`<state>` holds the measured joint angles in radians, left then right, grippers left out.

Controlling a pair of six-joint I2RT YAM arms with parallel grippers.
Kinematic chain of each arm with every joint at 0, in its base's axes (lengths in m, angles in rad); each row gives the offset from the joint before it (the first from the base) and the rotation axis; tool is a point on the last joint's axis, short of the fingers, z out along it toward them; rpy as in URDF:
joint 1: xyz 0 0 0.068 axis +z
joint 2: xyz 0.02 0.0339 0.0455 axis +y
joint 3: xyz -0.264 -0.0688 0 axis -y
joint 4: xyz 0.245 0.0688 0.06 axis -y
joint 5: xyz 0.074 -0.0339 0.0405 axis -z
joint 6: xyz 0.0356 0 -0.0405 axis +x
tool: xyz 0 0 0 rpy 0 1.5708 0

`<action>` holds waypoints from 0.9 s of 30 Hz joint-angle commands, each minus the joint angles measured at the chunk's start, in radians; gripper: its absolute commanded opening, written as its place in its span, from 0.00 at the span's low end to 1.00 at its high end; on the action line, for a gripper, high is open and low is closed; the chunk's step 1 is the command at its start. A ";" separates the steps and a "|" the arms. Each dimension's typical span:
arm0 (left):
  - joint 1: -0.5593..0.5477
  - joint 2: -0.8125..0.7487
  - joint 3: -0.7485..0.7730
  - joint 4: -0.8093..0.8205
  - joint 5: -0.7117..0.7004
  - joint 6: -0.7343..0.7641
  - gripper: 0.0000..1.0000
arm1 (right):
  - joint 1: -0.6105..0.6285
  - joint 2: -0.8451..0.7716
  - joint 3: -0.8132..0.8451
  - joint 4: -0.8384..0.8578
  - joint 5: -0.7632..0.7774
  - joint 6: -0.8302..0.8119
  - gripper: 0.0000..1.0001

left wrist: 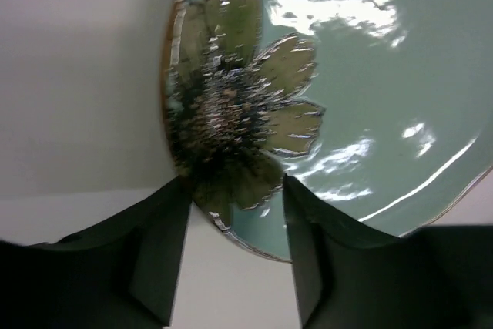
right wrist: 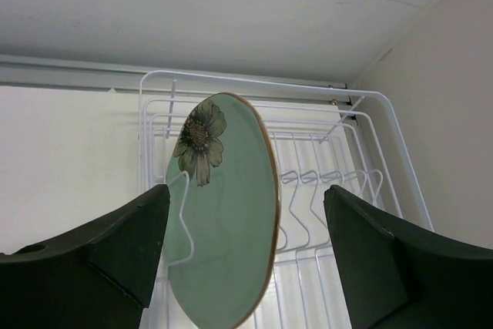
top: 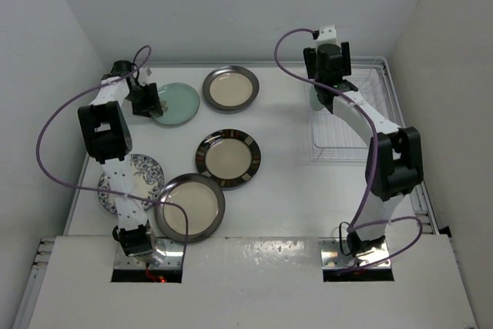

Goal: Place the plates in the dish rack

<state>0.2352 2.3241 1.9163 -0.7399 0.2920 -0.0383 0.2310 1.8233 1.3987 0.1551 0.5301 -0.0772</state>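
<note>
A mint-green plate with a dark flower (top: 179,102) lies flat at the back left of the table. My left gripper (top: 145,104) is open at its left rim. In the left wrist view the fingers (left wrist: 162,252) straddle the plate's flowered edge (left wrist: 347,75), the gripper (left wrist: 233,182) just above it. A second mint-green plate (right wrist: 223,221) stands upright between tines of the white wire dish rack (right wrist: 231,76). My right gripper (right wrist: 246,190) is wide open above it, touching neither side. From above it (top: 327,82) hovers over the rack's (top: 350,144) back left corner.
Two cream plates with dark grey rims lie at the back centre (top: 230,88) and front left (top: 190,207). A cream plate with a brown patterned rim (top: 228,158) lies mid-table. A white-blue floral plate (top: 146,171) sits partly under the left arm. Walls close in behind and beside.
</note>
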 commanded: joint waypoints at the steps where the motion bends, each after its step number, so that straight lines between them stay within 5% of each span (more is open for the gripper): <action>1: 0.001 0.035 0.036 0.011 0.087 -0.025 0.54 | 0.016 -0.108 -0.029 0.081 0.045 -0.003 0.81; 2: 0.001 0.044 0.036 0.011 0.105 -0.025 0.45 | 0.014 -0.136 -0.049 0.081 0.048 0.001 0.82; 3: 0.001 0.063 0.049 0.011 0.105 -0.025 0.23 | 0.016 -0.145 -0.053 0.080 0.059 0.004 0.82; 6: 0.010 0.073 0.058 0.011 0.117 -0.025 0.00 | 0.022 -0.182 -0.082 0.074 0.074 0.001 0.84; 14: 0.087 -0.063 0.037 0.011 0.284 0.055 0.00 | 0.050 -0.257 -0.098 0.032 0.024 -0.022 0.84; 18: 0.087 -0.210 0.036 0.011 0.352 0.170 0.00 | 0.056 -0.256 0.009 -0.211 -0.295 -0.021 0.87; 21: 0.087 -0.290 0.047 0.011 0.391 0.202 0.00 | 0.071 -0.196 0.135 -0.398 -0.738 -0.018 0.97; 27: -0.008 -0.376 0.010 -0.009 0.403 0.282 0.00 | 0.172 -0.024 0.255 -0.441 -0.978 0.101 0.99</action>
<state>0.2787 2.0205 1.9339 -0.7685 0.6102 0.1825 0.3489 1.7248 1.6337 -0.2146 -0.1780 -0.0551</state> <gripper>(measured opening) 0.041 0.994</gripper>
